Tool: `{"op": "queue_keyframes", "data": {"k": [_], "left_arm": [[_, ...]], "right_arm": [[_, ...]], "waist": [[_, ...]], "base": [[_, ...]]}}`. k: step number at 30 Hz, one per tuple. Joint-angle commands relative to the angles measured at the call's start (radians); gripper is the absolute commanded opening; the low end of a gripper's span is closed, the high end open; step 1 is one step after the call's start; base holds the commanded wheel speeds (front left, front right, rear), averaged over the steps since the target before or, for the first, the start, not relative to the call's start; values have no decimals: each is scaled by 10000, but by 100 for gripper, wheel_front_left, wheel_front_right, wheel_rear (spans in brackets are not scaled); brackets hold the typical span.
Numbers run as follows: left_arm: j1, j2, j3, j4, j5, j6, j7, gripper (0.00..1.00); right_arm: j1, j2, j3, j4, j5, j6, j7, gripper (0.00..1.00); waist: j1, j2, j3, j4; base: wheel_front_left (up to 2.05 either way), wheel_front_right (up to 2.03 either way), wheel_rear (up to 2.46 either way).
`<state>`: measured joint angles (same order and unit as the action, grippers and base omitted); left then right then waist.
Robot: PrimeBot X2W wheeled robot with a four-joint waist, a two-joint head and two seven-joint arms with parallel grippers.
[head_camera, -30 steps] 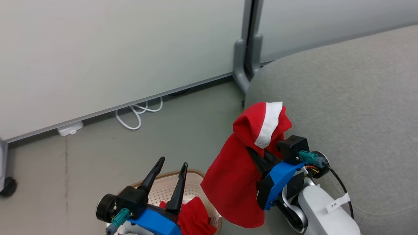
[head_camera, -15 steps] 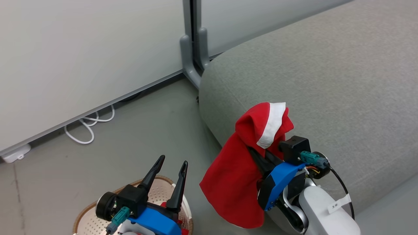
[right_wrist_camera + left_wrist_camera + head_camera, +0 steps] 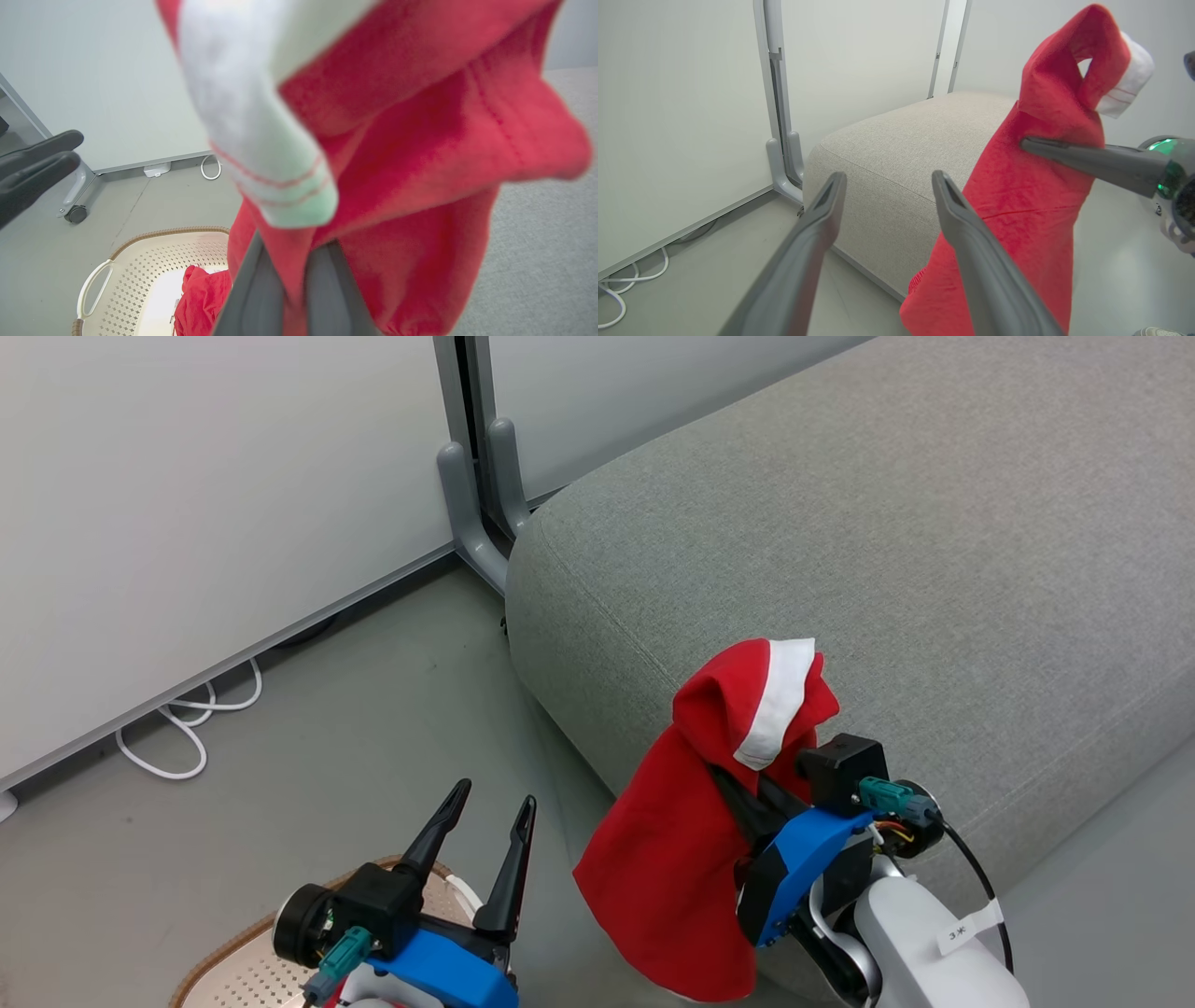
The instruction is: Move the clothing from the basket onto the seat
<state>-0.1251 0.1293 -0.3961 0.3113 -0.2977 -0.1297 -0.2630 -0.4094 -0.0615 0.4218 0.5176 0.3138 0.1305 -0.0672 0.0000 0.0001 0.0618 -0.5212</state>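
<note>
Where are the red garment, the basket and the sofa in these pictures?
red garment (image 3: pixel 672 859), head view, on its hanging red body.
basket (image 3: pixel 154 266), right wrist view, on its perforated inner wall.
sofa (image 3: pixel 840 523), head view, on its bare grey top.

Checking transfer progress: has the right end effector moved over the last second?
Yes. The right end effector, shut on the clothing, has swung rightward: the corner of the seat, earlier directly behind it, now lies well to its left.

On my feed the grey floor (image 3: pixel 355 728) carries the seat (image 3: pixel 840 523) and, apart from its corner, the basket (image 3: pixel 154 261). A looped white cable (image 3: pixel 198 747) lies by the wall, and a partition foot (image 3: pixel 467 532) stands just beside the seat.
</note>
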Motion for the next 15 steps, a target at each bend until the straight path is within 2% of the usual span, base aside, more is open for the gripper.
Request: {"op": "queue_keyframes", "data": {"k": [1, 15], "left_arm": [[-97, 22, -3, 17, -2, -8, -27, 100], [-269, 104, -132, -37, -30, -8, -27, 100]], "right_arm": [[50, 29, -49, 9, 74, 5, -62, 0], [-473, -119, -561, -157, -117, 5, 118, 0]], "waist": [[0, -1, -4, 8], [0, -1, 239, 274]], "base": [[0, 0, 0], [0, 0, 0]]}}
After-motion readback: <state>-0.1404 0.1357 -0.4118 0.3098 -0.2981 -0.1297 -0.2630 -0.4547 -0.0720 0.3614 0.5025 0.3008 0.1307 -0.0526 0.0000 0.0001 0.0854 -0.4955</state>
